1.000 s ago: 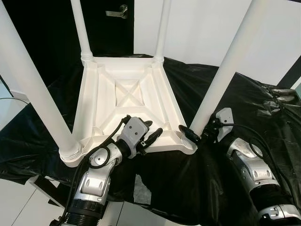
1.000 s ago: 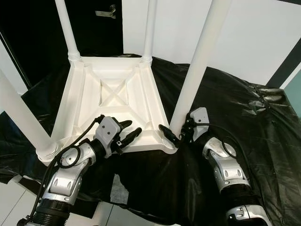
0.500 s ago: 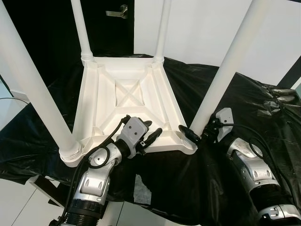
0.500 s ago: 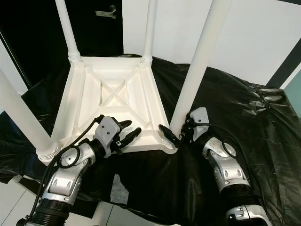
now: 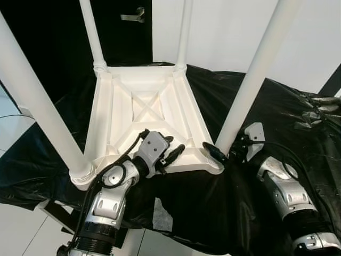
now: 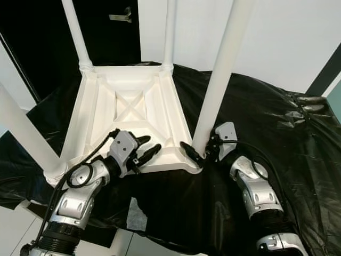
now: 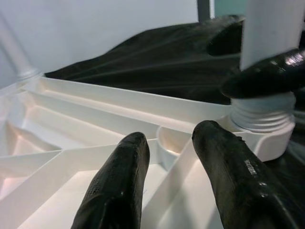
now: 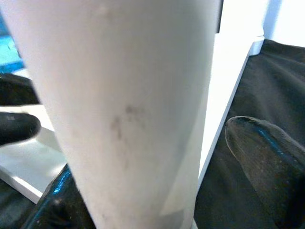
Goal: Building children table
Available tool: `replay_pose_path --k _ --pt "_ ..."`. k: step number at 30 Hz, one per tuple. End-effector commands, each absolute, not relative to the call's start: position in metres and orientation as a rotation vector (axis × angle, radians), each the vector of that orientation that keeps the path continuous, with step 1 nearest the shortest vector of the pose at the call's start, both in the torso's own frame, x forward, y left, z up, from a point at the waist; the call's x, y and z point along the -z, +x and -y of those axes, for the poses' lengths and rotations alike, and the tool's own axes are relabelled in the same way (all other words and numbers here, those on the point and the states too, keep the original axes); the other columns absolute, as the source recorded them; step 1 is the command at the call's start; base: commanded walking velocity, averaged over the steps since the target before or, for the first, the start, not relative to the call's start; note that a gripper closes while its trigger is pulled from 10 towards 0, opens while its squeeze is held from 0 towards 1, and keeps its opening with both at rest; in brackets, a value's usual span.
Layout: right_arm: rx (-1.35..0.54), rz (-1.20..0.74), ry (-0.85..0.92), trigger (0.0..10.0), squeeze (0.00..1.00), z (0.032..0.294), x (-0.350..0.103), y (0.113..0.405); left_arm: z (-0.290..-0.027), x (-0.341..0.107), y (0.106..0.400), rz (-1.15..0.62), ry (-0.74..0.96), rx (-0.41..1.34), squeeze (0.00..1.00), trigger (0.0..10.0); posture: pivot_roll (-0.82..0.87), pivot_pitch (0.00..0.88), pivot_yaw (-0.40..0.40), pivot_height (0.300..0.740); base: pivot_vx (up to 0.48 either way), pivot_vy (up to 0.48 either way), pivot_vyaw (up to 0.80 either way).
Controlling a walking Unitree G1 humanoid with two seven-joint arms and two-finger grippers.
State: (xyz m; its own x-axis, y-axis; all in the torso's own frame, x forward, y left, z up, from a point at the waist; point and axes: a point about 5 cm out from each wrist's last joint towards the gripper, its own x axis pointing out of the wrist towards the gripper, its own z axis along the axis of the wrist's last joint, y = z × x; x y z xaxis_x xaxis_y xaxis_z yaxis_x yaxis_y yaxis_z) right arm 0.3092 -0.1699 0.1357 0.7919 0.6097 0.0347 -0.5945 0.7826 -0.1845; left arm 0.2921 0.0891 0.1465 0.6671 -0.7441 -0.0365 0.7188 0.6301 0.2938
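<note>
My two arms are silver, built of rounded metal shells with dark joints and ribbed black collars near the bottom. The left gripper (image 5: 171, 153) has a light grey, boxy wrist housing and two long, black fingers (image 7: 119, 186), rounded and slightly glossy. Black cables loop from each wrist housing along the forearm. The right gripper (image 6: 198, 152) carries a matching pale grey housing and glossy black fingers (image 8: 267, 157).

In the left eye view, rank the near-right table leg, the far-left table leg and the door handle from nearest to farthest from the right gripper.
1. Near-right table leg, between the right gripper's fingers.
2. Far-left table leg, across the upturned tabletop.
3. Door handle, behind the table.
</note>
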Motion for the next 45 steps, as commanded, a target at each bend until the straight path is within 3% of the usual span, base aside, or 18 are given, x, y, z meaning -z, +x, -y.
replay_pose_path --k 1,23,37,38,40,41,45 --pt "-0.647 0.099 -0.183 10.0 0.0 0.17 -0.136 0.307 -0.085 -0.149 0.296 0.106 0.294 0.834 0.0 10.0 -0.01 0.0 -0.001 0.74 0.0 0.0 0.0" --pt "-0.637 0.109 -0.17 10.0 0.0 0.165 -0.134 0.308 -0.079 -0.151 0.3 0.116 0.301 0.878 0.0 10.0 -0.01 0.0 0.016 0.74 0.0 0.0 0.0" --pt "-0.759 0.063 -0.151 10.0 0.0 0.14 -0.126 0.317 -0.061 -0.128 0.265 0.052 0.292 1.06 0.0 10.0 0.01 0.0 -0.012 0.74 0.0 0.0 0.0" --pt "-0.763 0.062 -0.153 8.5 0.0 0.139 -0.126 0.318 -0.061 -0.128 0.265 0.051 0.295 1.06 0.0 10.0 0.01 0.0 -0.012 0.74 0.0 0.0 0.0" --pt "-0.766 0.063 -0.154 8.5 0.0 0.138 -0.126 0.318 -0.062 -0.128 0.265 0.05 0.296 1.058 0.0 10.0 0.01 0.0 -0.013 0.74 0.0 0.0 0.0" --pt "-0.768 0.063 -0.148 0.0 0.0 0.137 -0.126 0.318 -0.064 -0.129 0.267 0.052 0.304 1.051 0.0 10.0 0.02 0.0 -0.015 0.74 0.0 0.0 0.0" --pt "-0.757 0.066 -0.141 0.0 0.0 0.138 -0.125 0.317 -0.069 -0.131 0.271 0.055 0.318 1.028 0.0 10.0 0.02 0.0 -0.018 0.74 0.0 0.0 0.0"
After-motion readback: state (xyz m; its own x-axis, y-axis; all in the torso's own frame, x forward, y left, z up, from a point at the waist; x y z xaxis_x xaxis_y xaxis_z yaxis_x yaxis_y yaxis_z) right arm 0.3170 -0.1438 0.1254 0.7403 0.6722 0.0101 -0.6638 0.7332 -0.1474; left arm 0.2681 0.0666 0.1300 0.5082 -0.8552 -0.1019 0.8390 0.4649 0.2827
